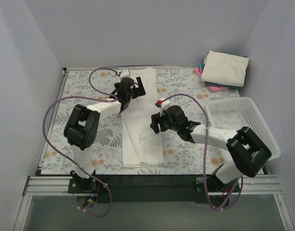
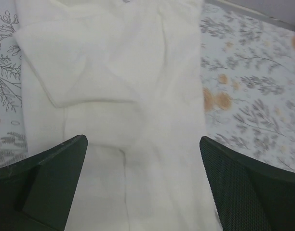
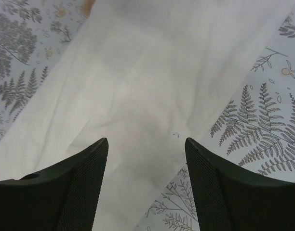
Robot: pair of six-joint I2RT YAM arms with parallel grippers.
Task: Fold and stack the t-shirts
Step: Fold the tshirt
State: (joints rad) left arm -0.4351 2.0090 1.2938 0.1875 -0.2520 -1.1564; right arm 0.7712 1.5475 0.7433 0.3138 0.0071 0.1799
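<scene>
In the middle of the flower-print desk there's a long white cloth t-shirt, folded into a narrow strip that runs from the far edge almost to the near edge. The left arm's fingers are spread wide above the far end of it, over the tucked-in sleeve, holding nothing. The right arm's fingers hang over the strip's right side about halfway down, also apart, just cloth below them. Over in the far right corner a cream folded shirt sits on a dark blue-grey folded one, with pink cloth beneath that. A white plastic lattice basket sits along the right edge.
</scene>
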